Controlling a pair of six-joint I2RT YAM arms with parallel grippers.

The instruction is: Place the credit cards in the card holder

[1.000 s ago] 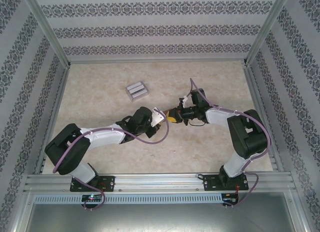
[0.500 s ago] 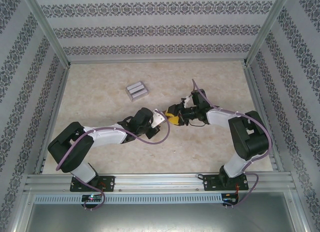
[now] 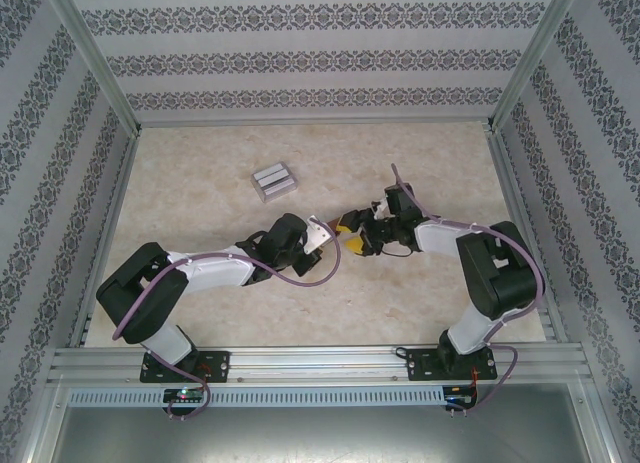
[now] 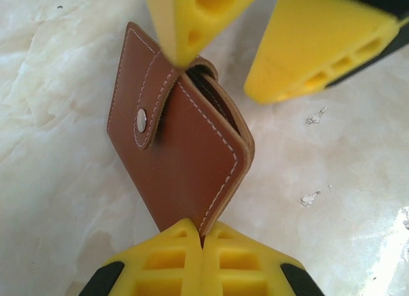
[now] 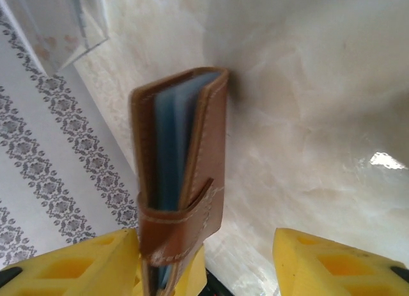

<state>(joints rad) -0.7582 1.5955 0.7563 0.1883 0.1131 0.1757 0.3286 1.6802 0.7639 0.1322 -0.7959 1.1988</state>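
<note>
We've got the brown card holder [image 4: 185,155] standing on edge off the marble table [image 4: 51,181]. Its clasp tab is folded over the front face, with the silver stud [image 4: 141,121] toward 9 o'clock. Down at 6 o'clock the left gripper [image 4: 203,235] has both yellow fingers pinched tight on the holder's lower corner. Up at 12 o'clock one finger [image 4: 182,21] of the right gripper [image 4: 239,53] overlaps the holder's top edge right by the tab, though we can't tell if it touches. The other finger [image 4: 319,50] sits out at 2 o'clock, clear of the leather, so those jaws are wide apart. There are a couple of pale flecks [image 4: 311,198] on the table around 3 to 4 o'clock.
</note>
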